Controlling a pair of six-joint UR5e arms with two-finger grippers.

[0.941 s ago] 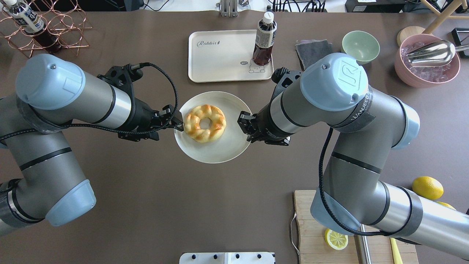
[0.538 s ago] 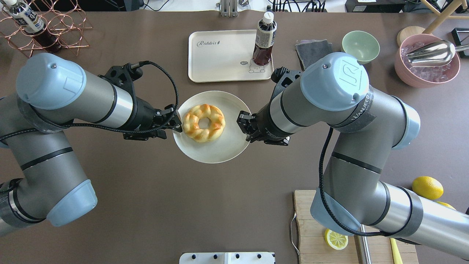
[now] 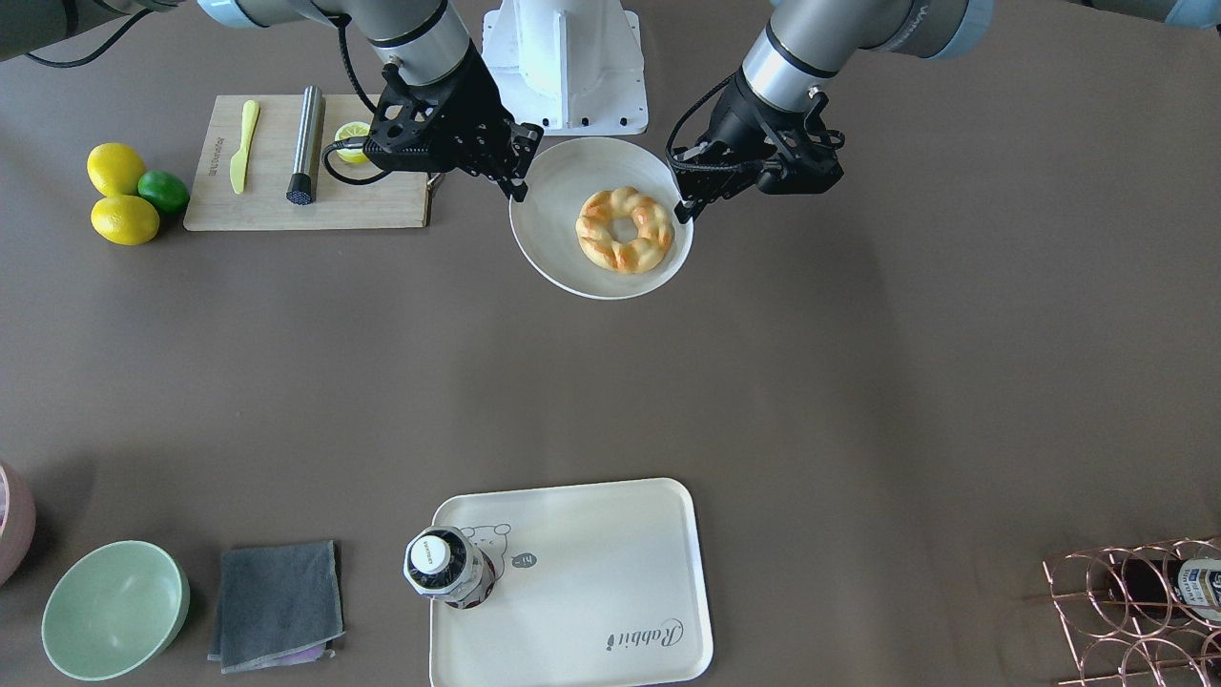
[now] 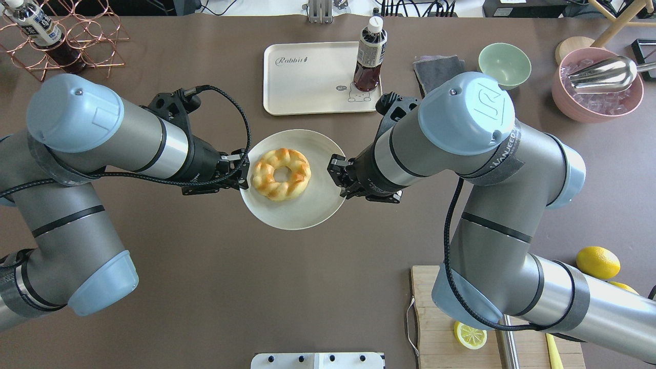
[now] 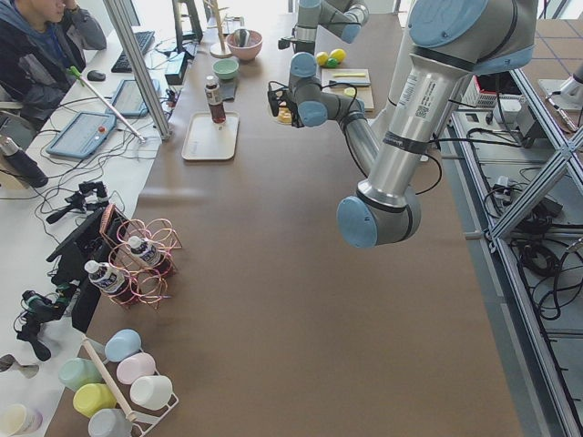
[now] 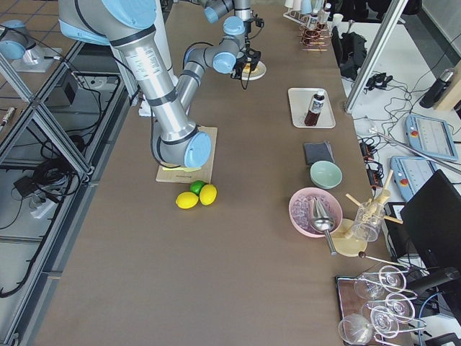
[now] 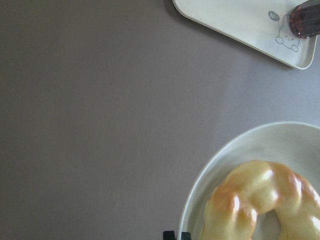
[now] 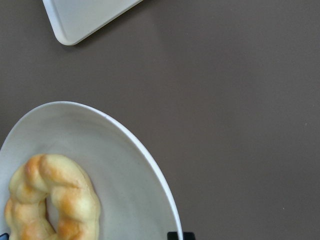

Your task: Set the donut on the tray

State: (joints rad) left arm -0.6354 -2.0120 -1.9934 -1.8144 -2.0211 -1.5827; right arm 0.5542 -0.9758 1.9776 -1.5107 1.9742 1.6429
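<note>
One cream tray (image 4: pixel 307 82) lies on the table beyond the plate (image 4: pixel 302 210), apart from it. A bottle (image 4: pixel 369 56) stands on the tray corner toward the plate's right-arm side. The donut (image 4: pixel 279 174) sits on the plate, off-centre toward the left fingers (image 3: pixel 685 202). These and the right fingers (image 3: pixel 517 181) each look clamped on opposite plate rims. Risks: uneven arm travel tilts the plate and the glossy donut slides off short of the tray; a thin rim pinch slips; the plate clips the bottle.
</note>
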